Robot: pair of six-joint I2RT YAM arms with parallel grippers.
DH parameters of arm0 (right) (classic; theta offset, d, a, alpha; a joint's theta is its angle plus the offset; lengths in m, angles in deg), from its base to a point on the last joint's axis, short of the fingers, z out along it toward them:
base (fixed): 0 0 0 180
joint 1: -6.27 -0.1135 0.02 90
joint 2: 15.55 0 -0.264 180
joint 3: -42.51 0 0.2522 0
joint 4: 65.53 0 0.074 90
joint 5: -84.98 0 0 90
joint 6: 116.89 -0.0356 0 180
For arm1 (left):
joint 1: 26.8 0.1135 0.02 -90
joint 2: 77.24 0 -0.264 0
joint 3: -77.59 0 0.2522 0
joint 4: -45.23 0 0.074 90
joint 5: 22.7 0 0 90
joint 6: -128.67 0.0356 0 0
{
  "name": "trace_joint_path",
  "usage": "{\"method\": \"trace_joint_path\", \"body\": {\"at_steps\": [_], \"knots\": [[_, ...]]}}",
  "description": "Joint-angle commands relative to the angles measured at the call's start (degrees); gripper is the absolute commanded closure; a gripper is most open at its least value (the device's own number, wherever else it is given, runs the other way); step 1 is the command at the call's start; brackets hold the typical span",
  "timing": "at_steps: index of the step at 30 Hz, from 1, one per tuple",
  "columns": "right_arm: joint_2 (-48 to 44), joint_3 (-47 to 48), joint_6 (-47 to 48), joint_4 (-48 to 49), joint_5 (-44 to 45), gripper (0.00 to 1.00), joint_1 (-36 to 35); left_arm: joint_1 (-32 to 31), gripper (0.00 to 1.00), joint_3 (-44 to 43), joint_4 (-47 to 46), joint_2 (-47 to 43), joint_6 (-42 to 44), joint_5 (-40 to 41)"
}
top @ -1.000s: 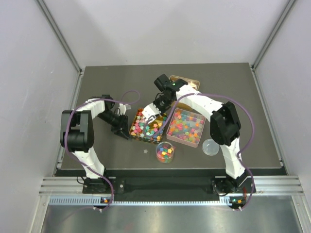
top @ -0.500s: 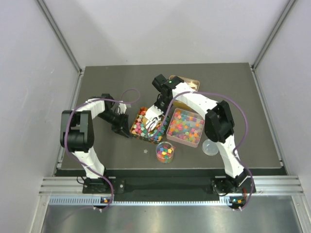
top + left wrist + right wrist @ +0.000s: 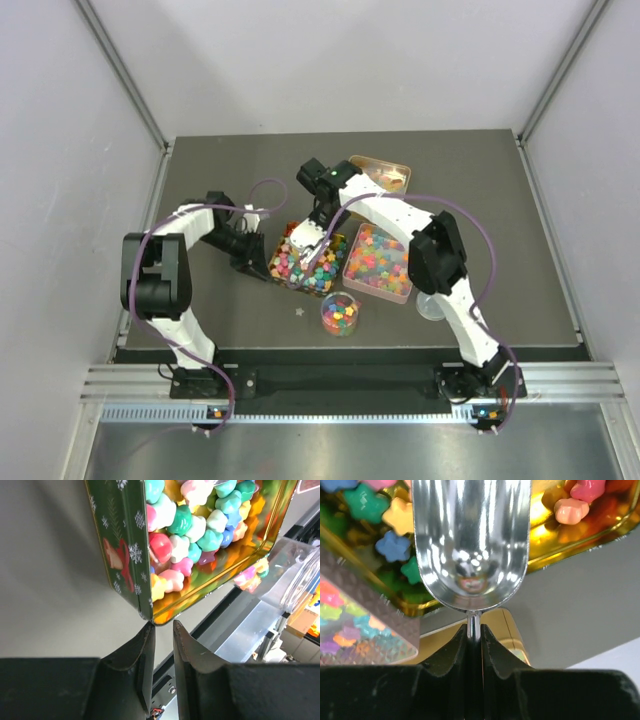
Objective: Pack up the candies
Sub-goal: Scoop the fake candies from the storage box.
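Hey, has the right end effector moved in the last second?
Yes. Seen from above, the right end effector turned above the candy tin.

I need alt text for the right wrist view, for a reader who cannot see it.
An empty shiny metal scoop, its thin handle pinched between the shut jaws, hangs over a gold-lined tin of star-shaped candies in many colours.

Scoop (image 3: 470, 545) covers green tin (image 3: 125, 555); far-left table (image 3: 200, 160) corner free.
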Motion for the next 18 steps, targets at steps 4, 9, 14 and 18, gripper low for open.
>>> {"method": "trace_joint_path", "body": {"at_steps": [4,9,14,18], "knots": [[6.4,5.0,-11.3,-2.0,0.9,1.0,-4.0,-0.5,0.76,1.4,-0.3,1.3,2.8,-5.2],[7.1,5.6,-17.1,-3.0,3.6,1.0,-5.9,-1.0,0.77,0.1,0.9,2.7,5.1,-8.0],[8.0,10.1,-21.7,-7.8,7.5,1.0,-7.7,-1.5,0.78,-1.3,1.9,2.6,6.9,-11.3],[7.9,11.3,-23.5,-10.4,10.2,1.0,-9.7,-1.7,0.79,-1.7,2.1,2.1,7.2,-14.3]]}}
